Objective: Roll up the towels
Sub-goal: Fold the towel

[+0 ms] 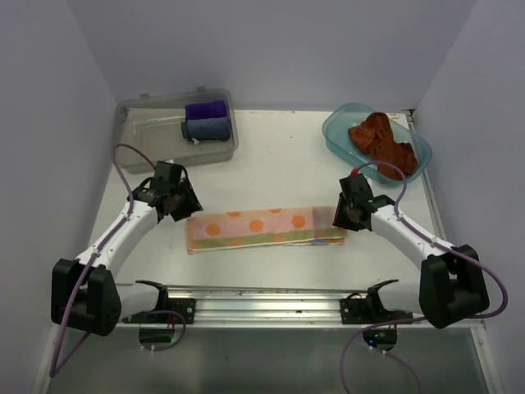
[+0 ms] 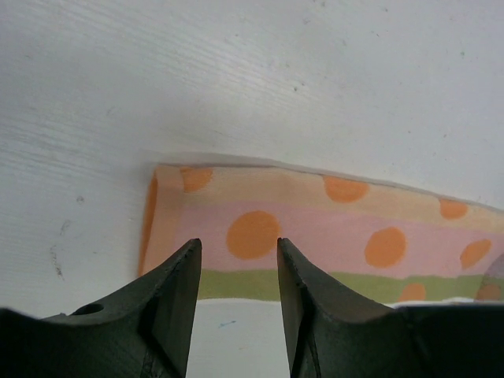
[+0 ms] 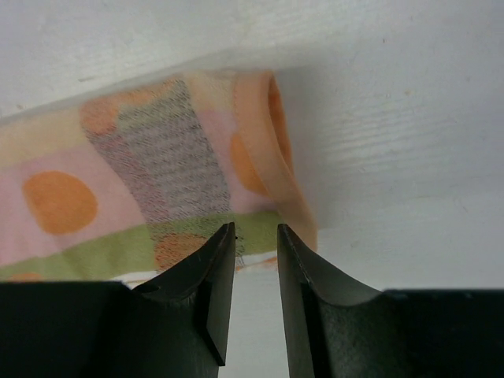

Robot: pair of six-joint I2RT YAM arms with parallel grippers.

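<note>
From my station I see the patterned towel (image 1: 264, 229) lying folded into a long flat strip across the middle of the white table (image 1: 279, 156), between both arms. My left gripper (image 2: 239, 248) hangs over the strip's left end, jaws moderately apart with nothing between them. My right gripper (image 3: 256, 232) sits at the right end near the strip's near edge, jaws only narrowly parted, and I see no cloth pinched between them. The rust-brown towel (image 1: 381, 139) lies crumpled in the pale blue tub (image 1: 332, 135) at far right. At far left, a clear bin (image 1: 135, 135) holds a rolled purple cloth (image 1: 205, 109) beside a grey-blue cloth (image 1: 207, 129).
</note>
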